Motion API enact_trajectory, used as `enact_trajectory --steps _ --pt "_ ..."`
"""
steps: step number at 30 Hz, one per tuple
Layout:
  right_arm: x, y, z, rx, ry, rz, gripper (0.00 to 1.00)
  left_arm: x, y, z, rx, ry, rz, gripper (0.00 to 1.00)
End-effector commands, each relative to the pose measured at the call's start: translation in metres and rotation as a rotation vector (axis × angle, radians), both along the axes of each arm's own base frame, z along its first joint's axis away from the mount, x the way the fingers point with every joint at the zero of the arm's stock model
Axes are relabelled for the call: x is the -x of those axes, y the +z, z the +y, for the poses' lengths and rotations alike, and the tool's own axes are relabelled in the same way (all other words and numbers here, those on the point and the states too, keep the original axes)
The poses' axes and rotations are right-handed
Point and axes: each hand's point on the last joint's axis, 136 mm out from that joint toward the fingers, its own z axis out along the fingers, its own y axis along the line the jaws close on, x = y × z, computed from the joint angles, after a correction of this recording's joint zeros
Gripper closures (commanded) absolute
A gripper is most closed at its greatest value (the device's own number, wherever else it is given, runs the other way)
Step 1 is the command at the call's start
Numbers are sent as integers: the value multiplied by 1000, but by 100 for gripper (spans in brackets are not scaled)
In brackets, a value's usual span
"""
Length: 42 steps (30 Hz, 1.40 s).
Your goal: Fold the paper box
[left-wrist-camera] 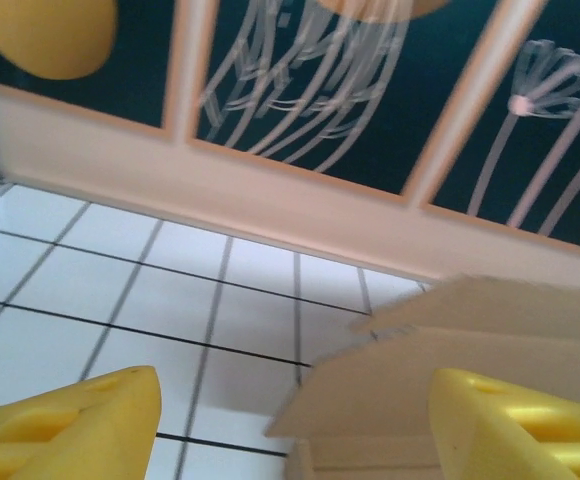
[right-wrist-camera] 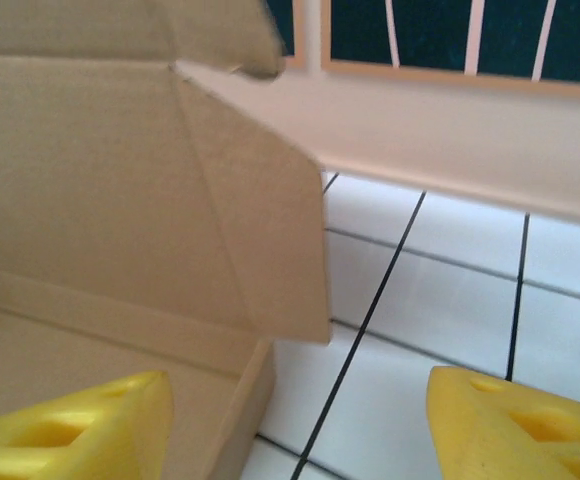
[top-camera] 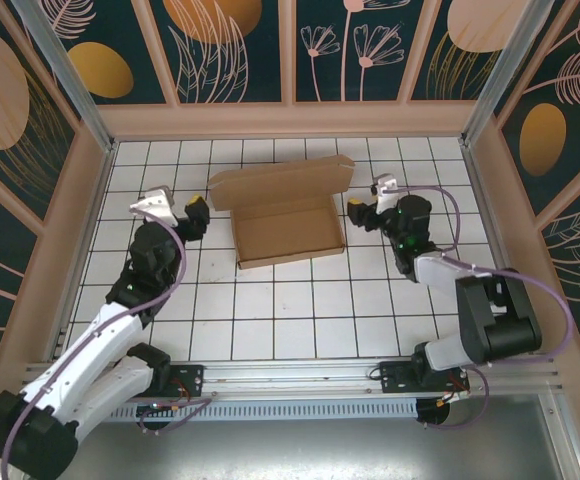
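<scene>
Paper box point(top-camera: 288, 225) mid-bench point(top-camera: 270, 320), tray walls raised but lid open at the far side, yet to be closed and tucked, with left hand point(top-camera: 200, 217) and right hand point(top-camera: 359, 213) both wide, empty, just beside its ends.

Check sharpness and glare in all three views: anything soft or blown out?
Top view: sharp, evenly lit, no hard shadows around the box. Left wrist: whole frame blurred, box edges smeared. Right wrist: box wall readable, yellow fingers soft at the bottom. No glare in any.

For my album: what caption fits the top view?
Both open, left gripper and right gripper flank the paper box.
</scene>
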Motion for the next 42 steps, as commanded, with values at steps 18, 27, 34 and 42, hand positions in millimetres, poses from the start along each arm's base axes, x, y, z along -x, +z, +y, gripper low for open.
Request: enact_trajectory --steps 18,27,34,42 --pt "-55 12 44 92 453 -258 31 -127 -29 46 490 -59 4 30" --pt "-52 5 54 105 461 -212 69 -146 -42 5 620 -305 24 33" --pt "-52 4 62 158 374 -192 96 -145 -50 -9 699 -391 37 36" --pt "-49 7 76 134 169 -149 100 -133 -64 -11 762 -390 55 40"
